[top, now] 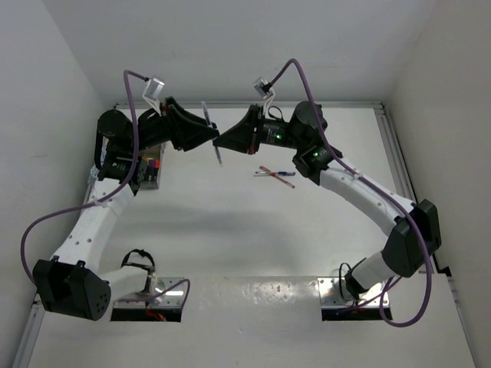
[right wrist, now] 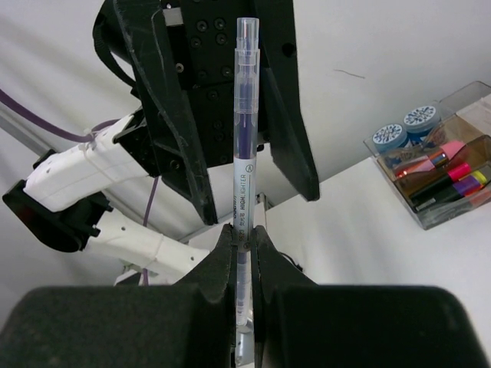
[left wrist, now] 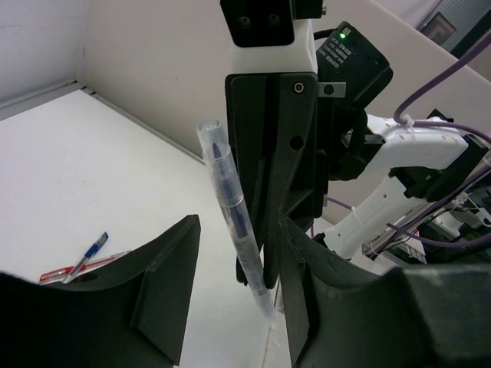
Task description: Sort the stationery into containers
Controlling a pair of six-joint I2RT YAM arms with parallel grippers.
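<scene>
A slim clear highlighter pen (right wrist: pixel 244 138) with a purple core is held roughly level in mid-air, and my right gripper (right wrist: pixel 245 234) is shut on its barrel. My left gripper (left wrist: pixel 238 222) faces it, open, with one finger on each side of the pen (left wrist: pixel 230 222). The pen lies close to one left finger and well apart from the other. From above, both grippers meet over the far table around the pen (top: pixel 211 130). The container (right wrist: pixel 441 172) holds highlighters with pink and yellow caps and two blue-speckled jars (right wrist: pixel 403 130). A red pen and a blue pen (top: pixel 275 175) lie loose on the table.
The organiser box (top: pixel 151 170) sits at the far left, beside the left arm's wrist. White walls close in the table on three sides. The loose pens (left wrist: pixel 84 261) lie on the white surface below the grippers.
</scene>
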